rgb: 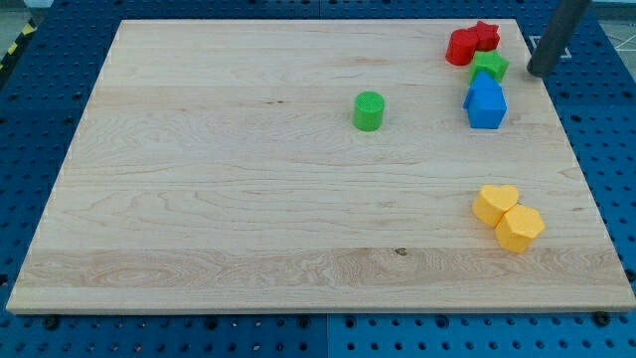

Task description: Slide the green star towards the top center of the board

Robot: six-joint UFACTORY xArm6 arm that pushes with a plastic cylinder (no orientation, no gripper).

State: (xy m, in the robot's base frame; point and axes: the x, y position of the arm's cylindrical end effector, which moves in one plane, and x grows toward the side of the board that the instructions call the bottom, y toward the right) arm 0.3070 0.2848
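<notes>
The green star [489,67] lies near the board's top right corner, touching the blue blocks [485,101] below it and close under the red blocks [471,43]. My tip [540,72] is the lower end of a dark rod coming in from the view's top right. It sits just right of the green star, at the board's right edge, with a small gap between them.
A green cylinder [369,110] stands right of the board's centre. Two yellow blocks, a heart [494,202] and a hexagon [520,229], touch each other at the lower right. The wooden board [199,199] lies on a blue pegboard table.
</notes>
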